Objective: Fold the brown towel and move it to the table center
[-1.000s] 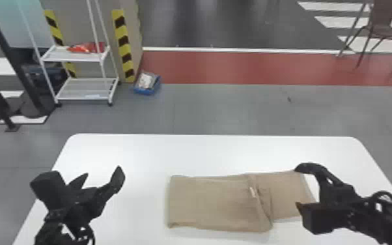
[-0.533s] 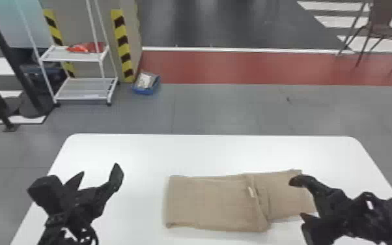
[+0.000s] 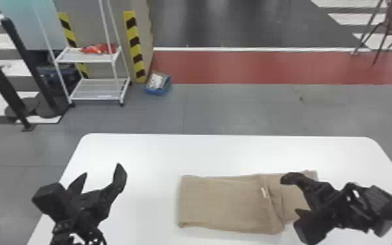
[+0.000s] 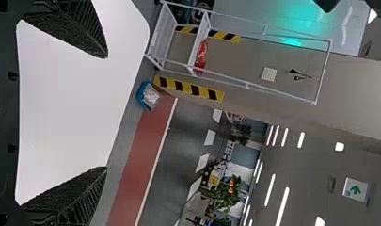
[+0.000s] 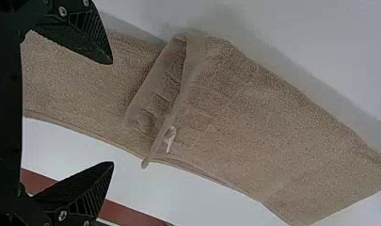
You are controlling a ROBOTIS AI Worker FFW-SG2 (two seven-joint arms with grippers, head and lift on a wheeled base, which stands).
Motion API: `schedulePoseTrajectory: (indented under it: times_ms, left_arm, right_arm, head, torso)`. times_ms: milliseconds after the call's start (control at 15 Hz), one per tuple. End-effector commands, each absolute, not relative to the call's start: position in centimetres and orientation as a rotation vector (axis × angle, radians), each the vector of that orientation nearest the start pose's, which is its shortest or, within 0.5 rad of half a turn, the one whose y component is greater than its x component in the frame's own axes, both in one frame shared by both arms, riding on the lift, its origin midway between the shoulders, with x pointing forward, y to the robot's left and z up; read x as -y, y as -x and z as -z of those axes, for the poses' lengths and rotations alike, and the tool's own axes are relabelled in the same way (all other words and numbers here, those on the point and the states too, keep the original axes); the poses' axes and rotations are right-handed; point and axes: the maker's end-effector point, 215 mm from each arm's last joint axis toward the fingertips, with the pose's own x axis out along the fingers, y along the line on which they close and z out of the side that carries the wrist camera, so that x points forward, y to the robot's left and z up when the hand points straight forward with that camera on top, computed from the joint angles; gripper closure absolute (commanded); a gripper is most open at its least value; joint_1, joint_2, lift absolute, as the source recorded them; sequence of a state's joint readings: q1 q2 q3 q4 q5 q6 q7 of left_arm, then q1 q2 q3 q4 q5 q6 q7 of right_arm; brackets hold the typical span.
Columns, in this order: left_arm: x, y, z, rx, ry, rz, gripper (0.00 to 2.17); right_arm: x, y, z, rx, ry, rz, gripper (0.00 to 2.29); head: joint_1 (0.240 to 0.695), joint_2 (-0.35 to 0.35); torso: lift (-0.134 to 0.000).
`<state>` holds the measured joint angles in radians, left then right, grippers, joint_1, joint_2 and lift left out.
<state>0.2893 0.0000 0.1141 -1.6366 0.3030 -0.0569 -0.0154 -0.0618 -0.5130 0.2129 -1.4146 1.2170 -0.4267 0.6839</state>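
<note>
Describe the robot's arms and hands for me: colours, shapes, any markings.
The left arm and right arm are black, built of chunky jointed segments. The left hand and right hand each have two black, tapering fingers with ridged sides; round metal screws show on the right hand's. Whether cables run along them, I can't tell.

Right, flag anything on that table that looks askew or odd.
The towel looks askew: its fold ends in a slanting, rumpled edge near a small white tag, with a flap jutting past it on the right. No spill or damage stands out.
</note>
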Motion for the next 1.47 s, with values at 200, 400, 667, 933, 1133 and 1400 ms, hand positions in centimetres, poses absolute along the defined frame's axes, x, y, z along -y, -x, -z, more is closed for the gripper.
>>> schedulePoseTrajectory:
  times_ms: [200, 400, 667, 933, 1133, 1400]
  left_arm:
    - [-30.7, -48.2, 43.5, -0.099, 0.294, -0.16, 0.03]
    - [-30.9, -48.0, 43.2, -0.089, 0.294, -0.162, 0.03]
    - [-30.9, -47.8, 43.3, -0.087, 0.294, -0.162, 0.03]
    - [-31.0, -47.4, 43.2, -0.078, 0.292, -0.163, 0.03]
    - [-30.9, -47.4, 43.1, -0.078, 0.292, -0.16, 0.04]
    - [-31.0, -47.4, 43.2, -0.078, 0.291, -0.159, 0.05]
  right_arm:
    - [24.9, -50.2, 54.5, -0.314, 1.839, -1.148, 0.13]
    - [24.3, -50.2, 55.0, -0.309, 1.88, -1.17, 0.13]
    - [23.3, -49.9, 55.8, -0.306, 1.901, -1.189, 0.13]
    - [22.9, -50.2, 56.0, -0.318, 1.919, -1.178, 0.29]
    - [22.4, -50.3, 56.0, -0.321, 1.907, -1.173, 0.47]
    - [22.0, -50.7, 55.3, -0.312, 1.878, -1.156, 0.59]
  head:
    - [0.695, 0.055]
    - [0.695, 0.068]
    - [0.695, 0.077]
    - [0.695, 0.09]
    - [0.695, 0.093]
    - [0.695, 0.099]
  torso:
    - [0.0]
    - [0.0]
    - [0.0]
    - [0.0]
    - [0.0]
    - [0.0]
